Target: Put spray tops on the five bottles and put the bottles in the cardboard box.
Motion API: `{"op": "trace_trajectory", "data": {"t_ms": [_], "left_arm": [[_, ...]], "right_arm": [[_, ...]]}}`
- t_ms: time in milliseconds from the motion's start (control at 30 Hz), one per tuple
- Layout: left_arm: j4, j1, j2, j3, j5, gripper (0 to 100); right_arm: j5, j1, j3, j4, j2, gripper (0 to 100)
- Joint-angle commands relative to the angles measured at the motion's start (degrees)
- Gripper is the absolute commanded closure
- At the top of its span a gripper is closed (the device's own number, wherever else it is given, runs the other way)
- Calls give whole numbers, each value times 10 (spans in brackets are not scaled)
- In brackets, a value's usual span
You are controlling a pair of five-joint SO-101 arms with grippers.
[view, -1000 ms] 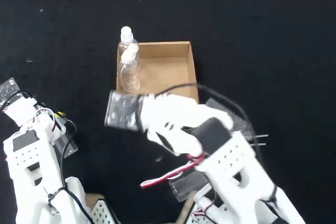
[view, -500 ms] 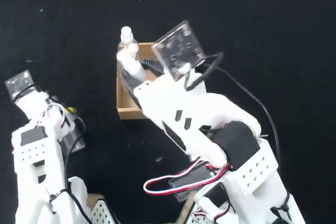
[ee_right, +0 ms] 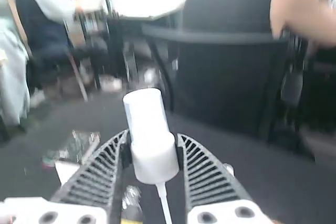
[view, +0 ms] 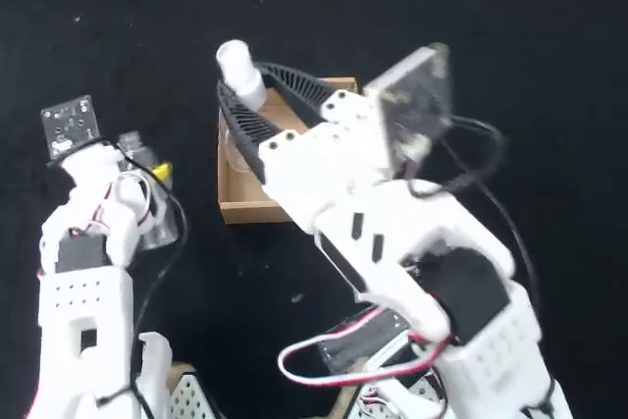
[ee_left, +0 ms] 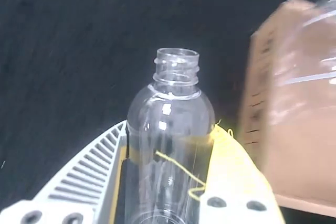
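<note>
Hold spray top (ee_right: 150, 136) clamped in right gripper (view: 242, 85), uncapped bottle (ee_left: 169, 145) clamped in left gripper (ee_left: 170, 129). Align dip tube (ee_right: 164, 206) over bottle neck (ee_left: 177, 65) (no tilt), lower straight, twist tight.

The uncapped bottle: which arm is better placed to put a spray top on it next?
Right, probably. The right pincer holds a white spray top with its dip tube, while the left pincer is busy gripping the uncapped bottle.
</note>
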Motion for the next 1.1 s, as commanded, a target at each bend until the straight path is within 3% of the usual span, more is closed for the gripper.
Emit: {"op": "trace_trajectory", "data": {"t_ms": [0,233,433,700,933,1067], "left_arm": [[-13,44,-119,13,-2,970],[-13,92,-233,52,-82,970],[-18,117,-324,92,-45,970],[-99,118,-488,214,-34,970],[-105,118,-476,224,-33,970],[-102,118,-477,225,-35,970]], "right_arm": [[-5,3,-36,-32,-29,987],[-4,3,-42,-38,-29,986],[-6,22,-67,-114,-29,987],[-7,28,-72,-165,0,987],[-9,26,-99,-186,79,987],[-5,-17,-132,-190,124,987]]}}
